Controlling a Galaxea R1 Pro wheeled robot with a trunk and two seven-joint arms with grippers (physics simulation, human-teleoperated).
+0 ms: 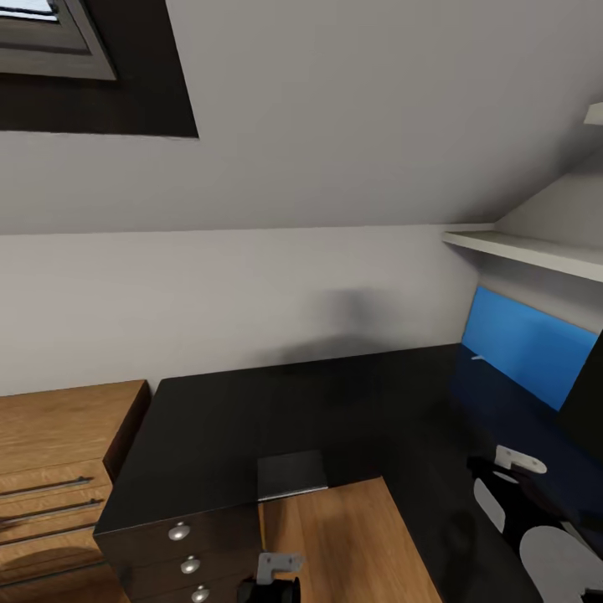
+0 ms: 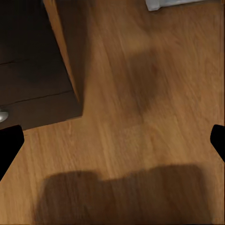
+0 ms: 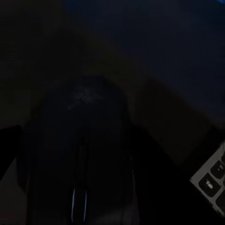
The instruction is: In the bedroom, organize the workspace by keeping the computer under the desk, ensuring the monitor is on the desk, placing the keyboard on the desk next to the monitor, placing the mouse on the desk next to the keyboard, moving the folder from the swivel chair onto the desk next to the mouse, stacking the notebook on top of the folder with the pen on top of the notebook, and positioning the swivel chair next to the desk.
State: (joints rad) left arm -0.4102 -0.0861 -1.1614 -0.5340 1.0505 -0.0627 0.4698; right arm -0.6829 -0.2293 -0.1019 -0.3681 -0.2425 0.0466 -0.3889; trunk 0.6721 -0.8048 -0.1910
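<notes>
The right wrist view shows the mouse [image 3: 84, 154] between the right claw's fingers — seemingly pinched — beside the keyboard [image 3: 212, 180]. The head view shows the notebook [image 1: 291, 475] on the worktop [image 1: 218, 419]. Left claw [image 2: 112, 140] spread above the floor [image 2: 150, 93].

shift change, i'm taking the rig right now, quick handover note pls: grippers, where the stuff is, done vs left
Left gripper: open, empty, hanging over the oak floor beside the dark drawers.
Right gripper: over the desk; the mouse sits between its fingers, too dark to tell whether it is gripped. A keyboard corner lies close by.
Notebook: flat at the desk's near edge, nothing on it.
Pen: a small white item by the blue back panel may be it.
Left: confirm the mouse placement, then folder, notebook, pen and chair.
</notes>
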